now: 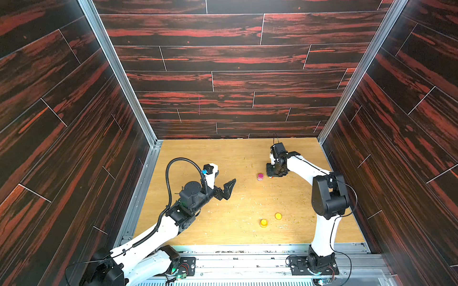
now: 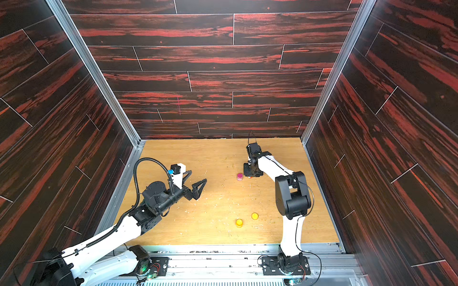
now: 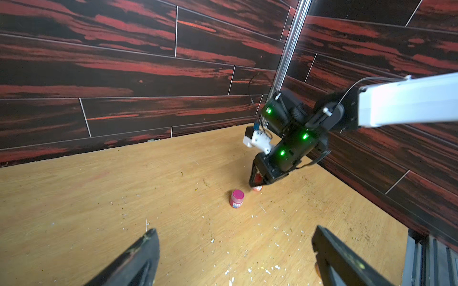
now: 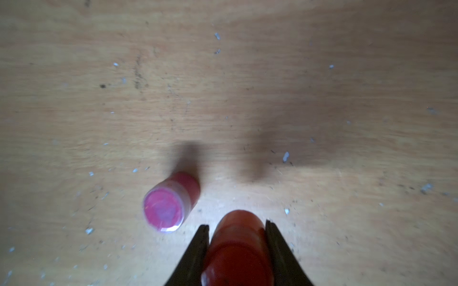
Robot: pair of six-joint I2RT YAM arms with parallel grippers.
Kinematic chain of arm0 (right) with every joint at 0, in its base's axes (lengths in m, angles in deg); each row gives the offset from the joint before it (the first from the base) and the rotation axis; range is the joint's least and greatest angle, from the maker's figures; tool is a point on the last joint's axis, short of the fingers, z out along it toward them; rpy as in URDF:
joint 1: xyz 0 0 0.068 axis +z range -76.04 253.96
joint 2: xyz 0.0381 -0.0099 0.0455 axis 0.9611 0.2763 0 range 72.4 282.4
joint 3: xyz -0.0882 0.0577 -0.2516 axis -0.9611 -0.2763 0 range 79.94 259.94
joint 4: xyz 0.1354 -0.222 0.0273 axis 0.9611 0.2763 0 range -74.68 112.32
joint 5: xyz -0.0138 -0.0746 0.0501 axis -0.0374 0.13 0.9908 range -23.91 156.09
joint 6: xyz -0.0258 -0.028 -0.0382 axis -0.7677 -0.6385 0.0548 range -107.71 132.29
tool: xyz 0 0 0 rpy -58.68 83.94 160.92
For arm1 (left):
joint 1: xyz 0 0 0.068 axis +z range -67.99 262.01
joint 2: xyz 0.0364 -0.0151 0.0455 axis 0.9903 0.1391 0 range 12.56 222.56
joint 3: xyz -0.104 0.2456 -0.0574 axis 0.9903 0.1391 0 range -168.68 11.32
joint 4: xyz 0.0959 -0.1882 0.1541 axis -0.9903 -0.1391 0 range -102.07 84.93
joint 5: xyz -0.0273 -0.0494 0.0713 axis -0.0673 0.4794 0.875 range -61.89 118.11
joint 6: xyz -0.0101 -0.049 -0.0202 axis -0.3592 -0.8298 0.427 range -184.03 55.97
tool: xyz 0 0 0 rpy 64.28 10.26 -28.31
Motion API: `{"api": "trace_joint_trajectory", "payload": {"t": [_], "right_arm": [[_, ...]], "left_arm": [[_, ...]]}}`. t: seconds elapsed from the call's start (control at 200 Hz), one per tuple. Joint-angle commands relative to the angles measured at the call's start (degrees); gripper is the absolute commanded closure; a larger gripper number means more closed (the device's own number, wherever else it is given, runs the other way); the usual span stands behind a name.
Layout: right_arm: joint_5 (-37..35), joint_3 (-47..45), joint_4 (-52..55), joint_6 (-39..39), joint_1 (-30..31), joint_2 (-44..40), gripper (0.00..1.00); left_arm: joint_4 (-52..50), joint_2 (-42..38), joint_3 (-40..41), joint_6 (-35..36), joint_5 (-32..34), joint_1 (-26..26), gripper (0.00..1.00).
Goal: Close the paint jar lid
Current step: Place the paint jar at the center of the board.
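Right claw (image 4: 236,224) of mine was clamped on the red jar (image 4: 238,247) beside the capped-looking pink jar (image 1: 260,176), right of centre in both top views, left claw (image 3: 236,230) gaping wide, while lower down the yellow jar (image 1: 263,222) and lid (image 1: 278,216) lay apart, not yet joined.

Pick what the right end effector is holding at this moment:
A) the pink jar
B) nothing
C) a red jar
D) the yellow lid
C: in the right wrist view the red jar is clamped between the two sides of the right end effector, while the pink jar stands free beside it on the table.
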Motion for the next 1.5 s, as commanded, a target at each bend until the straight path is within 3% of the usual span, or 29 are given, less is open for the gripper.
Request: {"api": "trace_joint_trajectory", "payload": {"t": [0.0, 0.591, 0.716, 0.847, 0.977, 1.298, 1.493], "right_arm": [[0.2, 2.0, -1.4, 0.4, -0.2, 1.7, 0.71], [0.2, 1.1, -6.1, 1.4, -0.7, 5.8, 0.67], [0.7, 0.8, -5.9, 1.3, -0.7, 5.9, 0.62], [0.9, 0.3, -5.4, 1.4, -0.7, 4.6, 0.50], [0.8, 0.5, -4.6, 1.6, -0.7, 2.0, 0.44], [-1.2, -3.7, 0.0, 2.3, -0.7, -10.4, 0.43], [9.1, -14.3, -0.6, 2.6, -0.1, -22.8, 0.43]], "left_arm": [[3.7, -0.4, 0.4, -1.3, 0.4, 0.3, 0.00], [4.5, 1.5, 0.3, -1.1, -1.6, 0.3, 0.00], [4.3, 1.7, 0.3, -0.7, -1.4, 0.3, 0.00], [4.3, 1.6, 0.4, -0.5, -1.3, 0.3, 0.00], [4.2, 1.7, 0.3, -0.6, -1.1, 0.3, 0.00], [2.9, 1.9, 0.3, -0.7, 0.1, 0.4, 0.00], [3.3, 4.3, 0.9, -1.2, -0.8, 0.5, 0.00]]}}
